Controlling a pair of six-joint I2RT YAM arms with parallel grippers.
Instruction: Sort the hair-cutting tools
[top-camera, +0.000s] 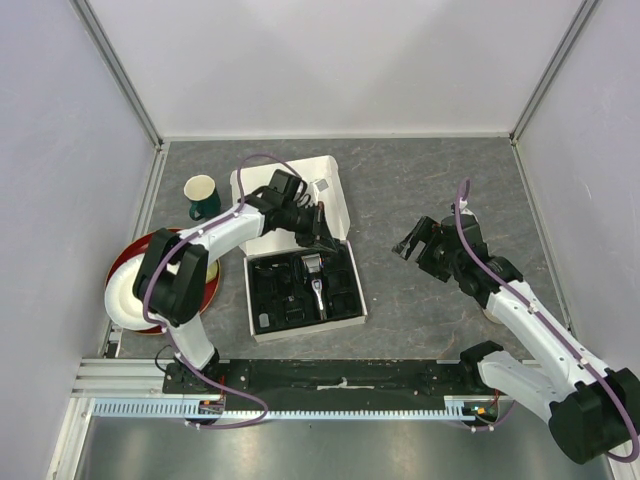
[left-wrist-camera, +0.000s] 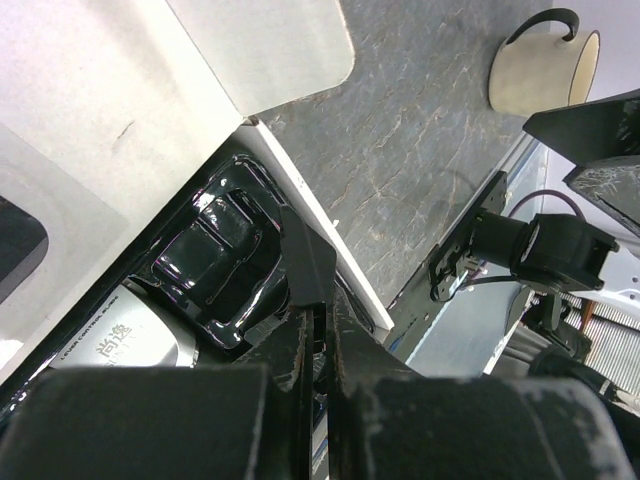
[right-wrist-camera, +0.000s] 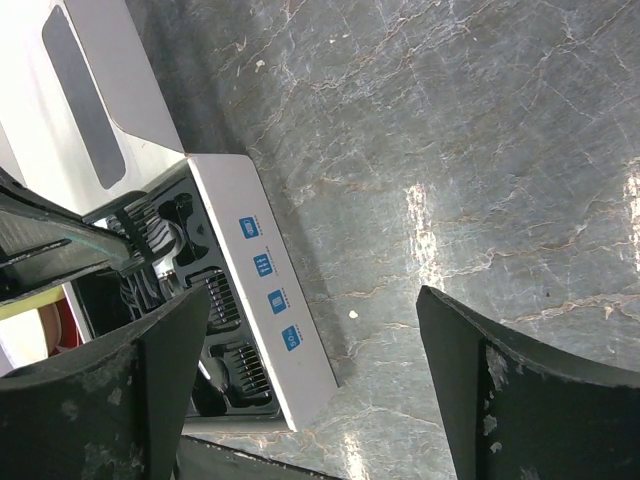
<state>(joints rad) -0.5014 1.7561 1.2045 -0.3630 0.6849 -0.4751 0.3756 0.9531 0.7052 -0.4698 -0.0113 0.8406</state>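
The clipper (top-camera: 316, 280) lies in the middle bay of the black tray (top-camera: 251, 272), with comb guards (right-wrist-camera: 226, 300) seated in pockets beside it. The right gripper (top-camera: 408, 245) hovers over the table, well apart from the tray, its jaws wide and empty. The left gripper (top-camera: 319, 228) sits low at the tray's far edge, fingers drawn to a slit; whether they pinch anything cannot be told. Judged step: working a far pocket. The next move calls for opening the left jaws at the tray.
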